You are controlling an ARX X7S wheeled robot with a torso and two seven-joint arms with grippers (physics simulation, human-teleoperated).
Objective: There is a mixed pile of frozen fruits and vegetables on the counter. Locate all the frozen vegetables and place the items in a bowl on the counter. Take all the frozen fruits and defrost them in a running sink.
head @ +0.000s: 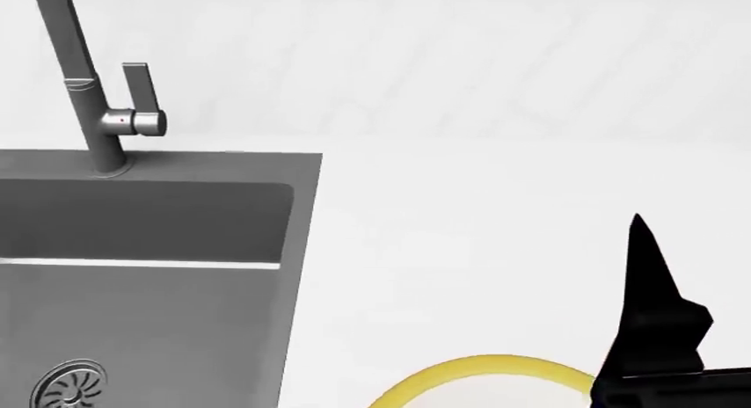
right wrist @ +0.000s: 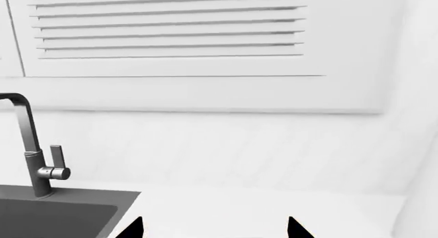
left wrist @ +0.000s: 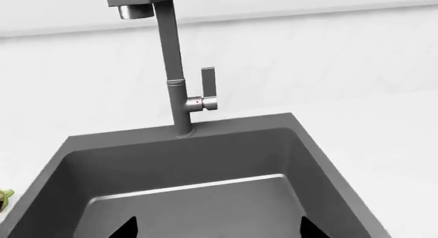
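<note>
— Where are the grippers sitting relative to the sink [head: 153, 276] right now?

— The left gripper [left wrist: 217, 229] is hovering over the basin, looking at the faucet [left wrist: 174, 84] and its lever [left wrist: 207, 89]. Only two dark fingertips [left wrist: 126, 227] are showing at the edge of its wrist view, standing well apart with nothing between them, so it is looking open and empty. The right gripper [right wrist: 213, 229] is hanging over the white tabletop [head: 493, 241] to the sink's right; its tips are also spread with nothing in the gap.

— And the produce?

— None of the fruits or vegetables is showing clearly. A small greenish scrap [left wrist: 4, 196] is peeking in beside the basin in the left wrist view, too little to name. The basin itself is looking bare down to the steel drain [head: 69, 386], and no water is running from the spout.

— The bowl?

— Only an arc of its yellow rim [head: 493, 369] is showing at the bottom of the head view, just beside the right arm's dark finger [head: 655, 302]. So the right arm is nearer the bowl, the left nearer the sink and lever.

— So what is the next move depending on?

— In my judgement, on finding the pile first; only a bit of it is showing, at the left edge of the left wrist view, so it is lying to the left, past the sink.
</note>
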